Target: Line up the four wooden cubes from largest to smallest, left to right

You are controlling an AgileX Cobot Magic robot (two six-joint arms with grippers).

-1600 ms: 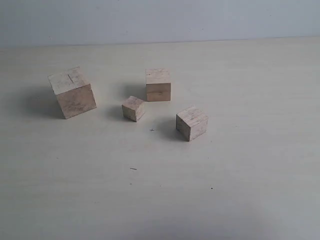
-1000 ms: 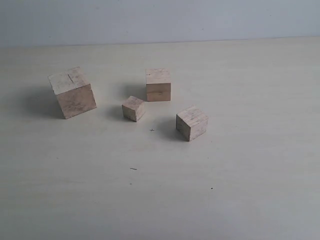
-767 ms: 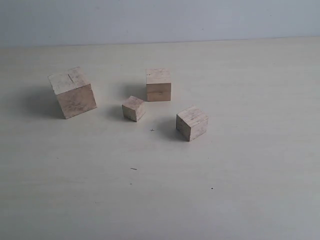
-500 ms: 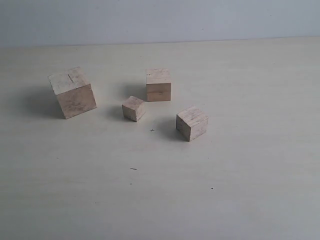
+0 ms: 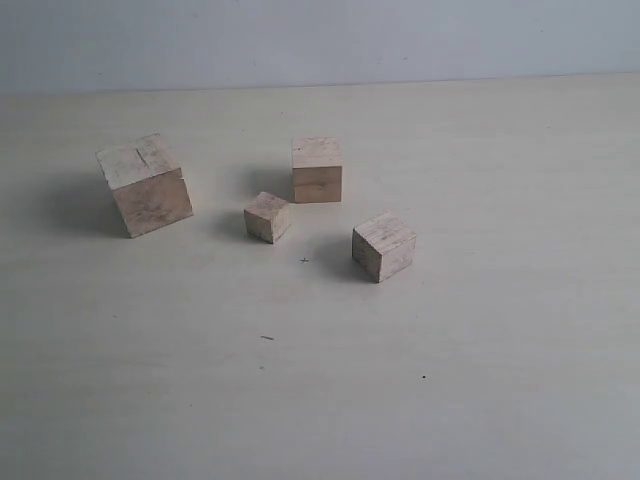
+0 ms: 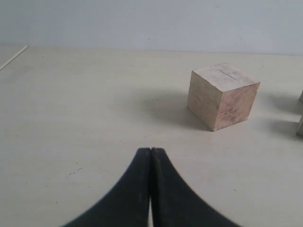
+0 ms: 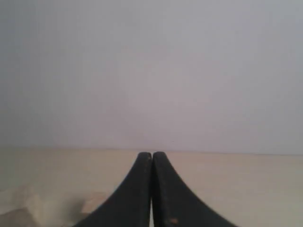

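Observation:
Four pale wooden cubes sit on the table in the exterior view. The largest cube, with a thin slit on top, stands at the left, turned at an angle. A mid-sized cube is behind the centre, the smallest cube lies in front of it, and another mid-sized cube sits to the right. Neither arm shows in the exterior view. My left gripper is shut and holds nothing, some way short of the largest cube. My right gripper is shut and empty, with blurred pale blocks low beside it.
The pale table ends at a grey-blue wall behind. A thin pale strip lies near the table's far edge in the left wrist view. Edges of other cubes show at that view's border.

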